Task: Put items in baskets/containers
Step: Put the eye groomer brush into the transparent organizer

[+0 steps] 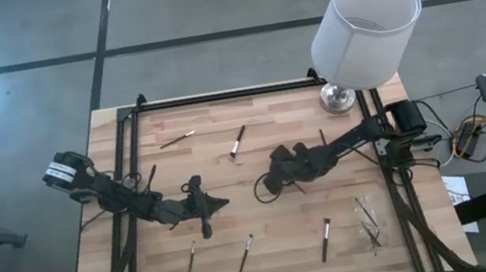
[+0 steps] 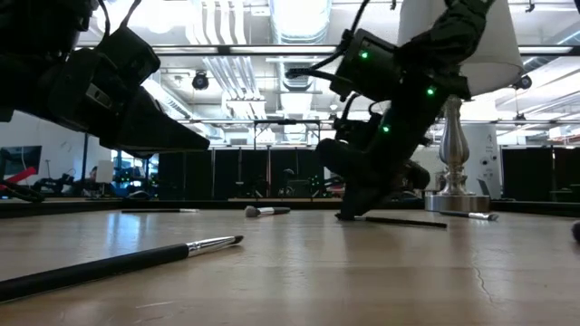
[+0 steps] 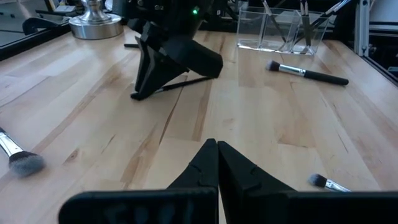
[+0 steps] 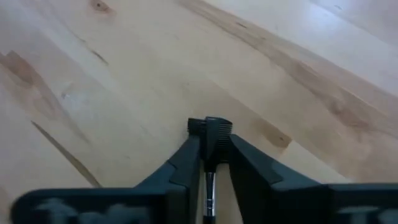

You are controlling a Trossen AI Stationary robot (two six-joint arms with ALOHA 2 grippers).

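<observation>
Two grippers are low over the table: right gripper (image 4: 208, 146) pinched on a brush (image 4: 210, 127) at table centre, tips down for the lift; left gripper (image 3: 217, 163) closed, empty, waiting at 8 o'clock. We place the clear container (image 1: 368, 221) at 4 o'clock, faint, contents unclear. Loose brushes (image 1: 245, 254) lie at 6 o'clock.

Lab: ceiling ducts (image 2: 222, 68), strip lights (image 2: 299, 18)
</observation>
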